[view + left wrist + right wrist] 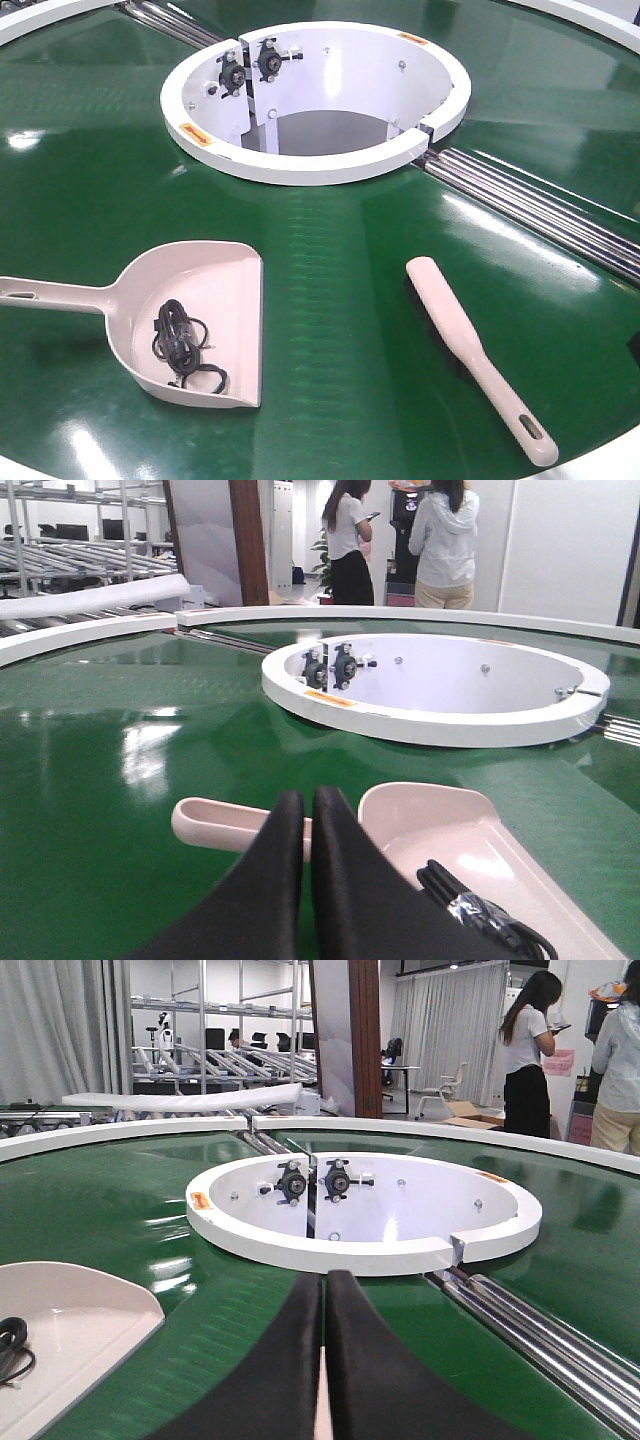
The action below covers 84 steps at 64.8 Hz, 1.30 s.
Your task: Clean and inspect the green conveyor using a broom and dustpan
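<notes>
Sweeping looks finished, judging by the glossy dark-green conveyor belt (330, 260), which shows no loose debris. A pale pink-beige plastic dustpan (215, 300) lies near the belt's front-left edge, holding a tangle of black cord (183, 345). A slim pink-beige hand broom (470, 350) lies near the front-right edge, well apart from it. Behind both sits a white ring-shaped housing (300, 165), with steel rods (540, 205) running toward the right edge. The left pincer (307, 810) and right pincer (323, 1290) each show jaws pressed together, holding nothing. Probably only inspection remains.

The front view looks down; both wrist views skim low, sharing the white ring housing (315, 100).
</notes>
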Available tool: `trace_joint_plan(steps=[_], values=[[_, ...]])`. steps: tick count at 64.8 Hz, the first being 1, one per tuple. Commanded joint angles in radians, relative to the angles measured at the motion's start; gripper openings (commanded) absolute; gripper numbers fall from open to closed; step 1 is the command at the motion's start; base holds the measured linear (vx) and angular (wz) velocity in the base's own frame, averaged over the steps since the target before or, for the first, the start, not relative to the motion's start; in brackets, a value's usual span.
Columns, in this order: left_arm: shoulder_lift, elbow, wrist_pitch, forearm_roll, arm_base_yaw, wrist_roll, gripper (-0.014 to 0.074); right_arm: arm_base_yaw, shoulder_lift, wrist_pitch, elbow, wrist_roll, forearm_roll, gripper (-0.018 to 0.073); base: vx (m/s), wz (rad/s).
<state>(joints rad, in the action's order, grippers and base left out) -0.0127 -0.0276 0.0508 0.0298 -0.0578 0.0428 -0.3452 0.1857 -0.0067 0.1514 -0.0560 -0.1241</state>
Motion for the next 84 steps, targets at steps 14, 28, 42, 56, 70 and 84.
trace_joint_plan(steps=[14,28,42,56,70,84], values=[[-0.016,-0.011,-0.083,-0.035,0.005,-0.023,-0.0008,0.004,0.008,-0.071,0.029,0.001,0.001,-0.0008,0.00,0.00],[-0.016,-0.011,-0.079,-0.030,0.005,-0.023,-0.0008,0.004,0.008,-0.071,0.029,0.001,0.001,-0.0008,0.00,0.00],[-0.015,-0.011,-0.079,-0.030,0.005,-0.023,-0.0008,0.004,0.008,-0.071,0.029,0.001,0.001,-0.0008,0.00,0.00],[-0.015,-0.011,-0.079,-0.030,0.005,-0.023,-0.0008,0.004,0.008,-0.071,0.029,0.001,0.001,-0.0008,0.00,0.00],[-0.015,-0.011,-0.079,-0.030,0.005,-0.023,-0.0008,0.005,0.007,-0.071,0.028,0.002,0.001,-0.0008,0.00,0.00],[-0.014,-0.011,-0.079,-0.030,0.005,-0.023,-0.0008,0.196,-0.018,-0.046,0.023,0.000,0.043,-0.0008,0.00,0.00]])
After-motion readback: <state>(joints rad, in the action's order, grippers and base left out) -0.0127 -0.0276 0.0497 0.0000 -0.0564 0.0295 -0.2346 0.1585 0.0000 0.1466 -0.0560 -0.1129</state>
